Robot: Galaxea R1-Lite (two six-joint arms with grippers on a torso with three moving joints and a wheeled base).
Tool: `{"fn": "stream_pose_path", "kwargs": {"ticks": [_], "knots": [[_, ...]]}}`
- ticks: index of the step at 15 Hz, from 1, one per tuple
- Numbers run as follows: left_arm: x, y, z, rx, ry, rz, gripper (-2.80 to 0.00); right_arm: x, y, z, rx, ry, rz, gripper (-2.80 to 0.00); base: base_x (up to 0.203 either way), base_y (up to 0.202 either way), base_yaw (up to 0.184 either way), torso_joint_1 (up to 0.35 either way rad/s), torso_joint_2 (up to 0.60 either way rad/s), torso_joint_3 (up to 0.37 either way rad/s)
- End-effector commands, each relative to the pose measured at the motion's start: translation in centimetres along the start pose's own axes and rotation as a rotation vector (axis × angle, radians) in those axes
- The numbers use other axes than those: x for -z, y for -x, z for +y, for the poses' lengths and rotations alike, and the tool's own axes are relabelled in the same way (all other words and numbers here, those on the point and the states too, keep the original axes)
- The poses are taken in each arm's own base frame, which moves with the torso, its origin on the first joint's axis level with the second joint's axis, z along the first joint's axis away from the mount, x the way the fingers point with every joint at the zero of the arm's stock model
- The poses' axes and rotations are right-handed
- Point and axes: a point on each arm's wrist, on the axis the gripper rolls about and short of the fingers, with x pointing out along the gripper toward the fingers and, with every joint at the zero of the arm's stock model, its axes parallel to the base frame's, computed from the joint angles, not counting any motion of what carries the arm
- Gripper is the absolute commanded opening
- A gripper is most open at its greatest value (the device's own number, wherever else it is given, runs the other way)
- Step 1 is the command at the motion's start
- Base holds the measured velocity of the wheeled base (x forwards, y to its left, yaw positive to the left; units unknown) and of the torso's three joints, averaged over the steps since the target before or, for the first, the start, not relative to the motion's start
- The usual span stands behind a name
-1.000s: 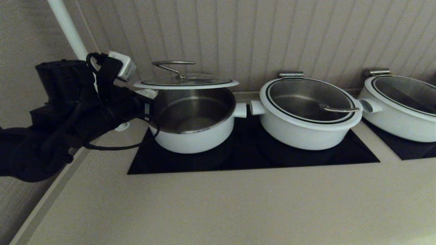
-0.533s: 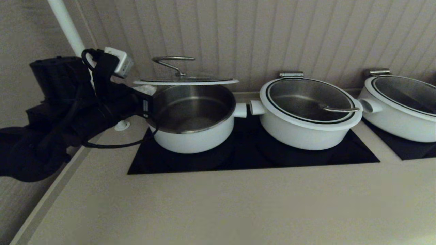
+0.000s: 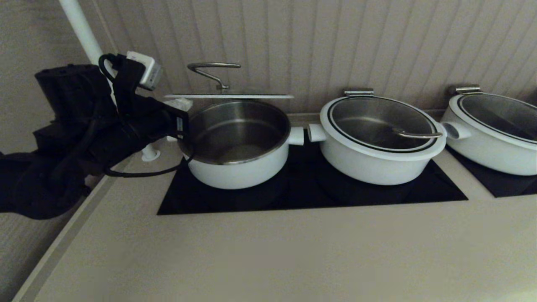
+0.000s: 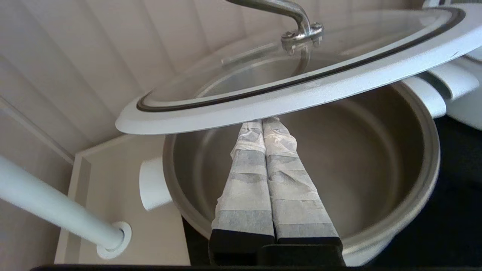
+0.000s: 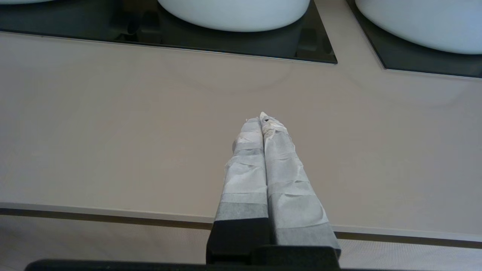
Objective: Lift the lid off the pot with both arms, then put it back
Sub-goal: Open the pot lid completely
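Note:
The lid (image 3: 228, 96), glass with a white rim and a steel loop handle (image 3: 214, 66), is tilted up at the front above the open pot (image 3: 239, 170). My left gripper (image 3: 179, 105) reaches in from the left. Its fingers are pressed together under the lid's left rim and the lid rests on their tips. In the left wrist view the shut gripper (image 4: 263, 122) touches the underside of the lid (image 4: 301, 96), above the pot's steel inside (image 4: 376, 169). My right gripper (image 5: 262, 118) is shut and empty, low over the beige counter, out of the head view.
Two wider white pots with lids (image 3: 377, 163) (image 3: 495, 153) stand to the right on black cooktops (image 3: 310, 197). A white pole (image 3: 84, 33) rises beside my left arm. A ribbed wall stands close behind the pots. The beige counter (image 3: 268, 256) lies in front.
My left arm has risen, carrying the lid higher above the pot; the lid has tipped further up at the front, seen edge-on. The pots have not moved.

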Motion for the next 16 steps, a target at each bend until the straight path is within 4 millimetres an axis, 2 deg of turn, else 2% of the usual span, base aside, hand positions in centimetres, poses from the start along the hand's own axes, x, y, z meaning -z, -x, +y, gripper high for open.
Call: {"fn": "stream_pose_path", "kwargs": {"ticks": [1,16], "knots": [[-0.3,-0.5,0.1,-0.003,-0.002,-0.015,-2.8,0.0,0.0,0.0,-0.001,0.001,0.002,-2.8,0.0,0.0,0.0,0.0,0.0,0.0],[-3.9,-3.5,0.8,-0.04,-0.007,-0.156,-2.8,0.0,0.0,0.0,-0.001,0.001,0.002,-2.8,0.0,0.0,0.0,0.0,0.0,0.0]]}}
